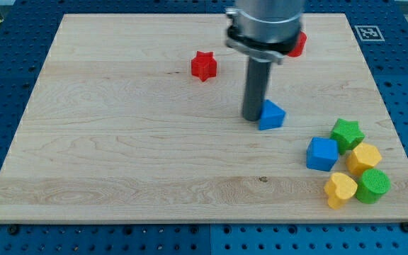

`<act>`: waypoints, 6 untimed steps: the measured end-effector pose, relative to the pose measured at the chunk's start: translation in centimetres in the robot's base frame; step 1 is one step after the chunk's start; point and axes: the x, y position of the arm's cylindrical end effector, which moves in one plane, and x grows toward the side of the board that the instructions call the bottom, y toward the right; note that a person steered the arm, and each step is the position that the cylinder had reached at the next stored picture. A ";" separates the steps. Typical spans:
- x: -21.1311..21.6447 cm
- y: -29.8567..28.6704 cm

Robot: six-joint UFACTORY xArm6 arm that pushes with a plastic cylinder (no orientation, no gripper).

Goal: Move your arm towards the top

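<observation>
Just left of the blue triangular block (272, 115), my tip (252, 117) touches it, a red star (204, 65) lying upward-left

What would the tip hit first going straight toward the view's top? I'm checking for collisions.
Probably nothing: my tip has bare board above it. The red block sits up-right, partly hidden, likely off that line.

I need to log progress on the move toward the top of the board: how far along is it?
Done: cannot be judged from one frame. In hand: my tip rests mid-board, touching the left side of the blue triangular block. Left: most of the way, since the board's top edge lies well above; the red star sits up and to the view's left, a red block partly hidden behind the arm.
</observation>
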 end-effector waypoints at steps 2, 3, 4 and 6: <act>0.3 2.2; -2.7 2.2; -4.7 2.2; -3.7 3.1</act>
